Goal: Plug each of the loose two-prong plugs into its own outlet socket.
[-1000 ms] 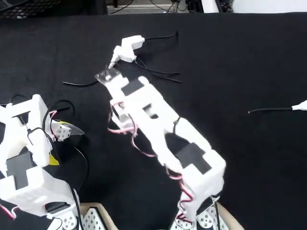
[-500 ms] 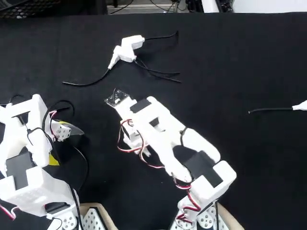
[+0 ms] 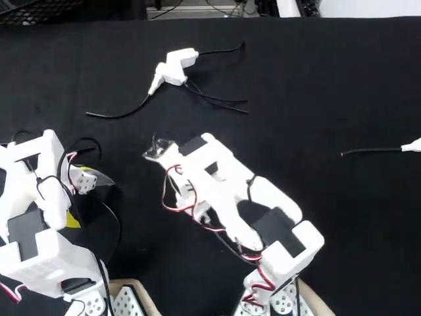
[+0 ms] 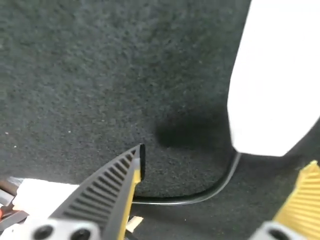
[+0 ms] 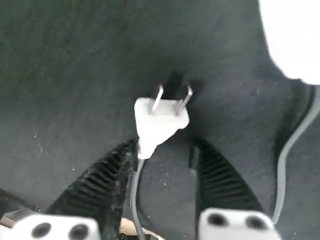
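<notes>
Left claw [image 4: 215,190] wide, empty, over worktop [image 3: 316,79] at left. Right claw [image 5: 162,149] spread; plug [image 5: 160,120] sits just past its tips, prongs pointing away, cable [image 5: 134,195] between jaws. I'd ease forward, close on plug body, not cable.

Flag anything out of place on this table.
One white plug lies alone at the high view's right edge, far from the outlet block and its crossed black cords. A second plug lies unplugged, prongs bare, before the right gripper.

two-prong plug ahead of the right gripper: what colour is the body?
The plug is white; the right wrist view shows it best.
</notes>
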Tool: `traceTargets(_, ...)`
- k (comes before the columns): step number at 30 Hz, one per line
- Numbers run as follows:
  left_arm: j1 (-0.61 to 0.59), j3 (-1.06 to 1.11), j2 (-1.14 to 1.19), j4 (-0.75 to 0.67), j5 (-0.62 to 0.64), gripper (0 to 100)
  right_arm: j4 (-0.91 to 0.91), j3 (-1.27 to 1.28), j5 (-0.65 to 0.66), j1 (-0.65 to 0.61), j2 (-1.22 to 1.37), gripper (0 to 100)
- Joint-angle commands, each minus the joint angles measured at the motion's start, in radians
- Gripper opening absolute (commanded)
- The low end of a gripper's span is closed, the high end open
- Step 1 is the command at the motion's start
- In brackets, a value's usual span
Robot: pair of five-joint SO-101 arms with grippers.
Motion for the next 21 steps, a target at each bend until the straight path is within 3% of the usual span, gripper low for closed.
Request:
traceTargets(1, -0.007, -0.031, -0.020, 0.000, -0.002, 45, 0.003, -0.001, 0.020, -0.011, -0.045, 11.2)
traceTargets(8, -0.007, -0.031, -0.020, 0.000, -0.002, 45, -0.091, 0.053, 0.018, -0.012, -0.044, 3.0)
traceTargets(21, -0.007, -0.031, -0.020, 0.000, -0.002, 45, -0.115, 0.067, 0.018, -0.014, -0.054, 1.2)
